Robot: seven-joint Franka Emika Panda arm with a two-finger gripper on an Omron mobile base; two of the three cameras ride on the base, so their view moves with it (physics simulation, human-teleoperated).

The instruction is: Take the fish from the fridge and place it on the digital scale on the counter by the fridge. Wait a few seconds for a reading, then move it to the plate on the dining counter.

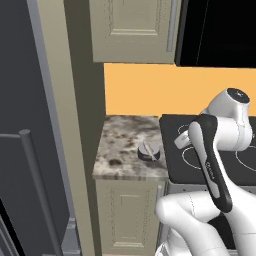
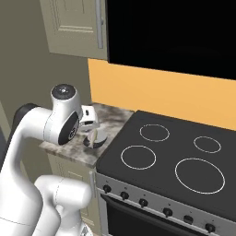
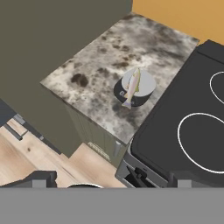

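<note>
At left, the dark fridge (image 1: 20,150); beside it my counter (image 3: 87,74) carries the digital scale (image 3: 136,89) near its stove-side edge, the fish (image 3: 132,87) lying across the top, tail past the rim. My gripper (image 3: 109,177) hangs above, jaws wide, holding nothing. A careless descent could knock the overhanging fish off toward the stove (image 3: 192,109).

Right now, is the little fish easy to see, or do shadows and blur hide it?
Hand view: the fish is sharp and evenly lit on the digital scale, no glare. Left base view: the fish is just a thin pale sliver. Right base view: the arm covers part of the scale; flat light, soft shadows.
</note>
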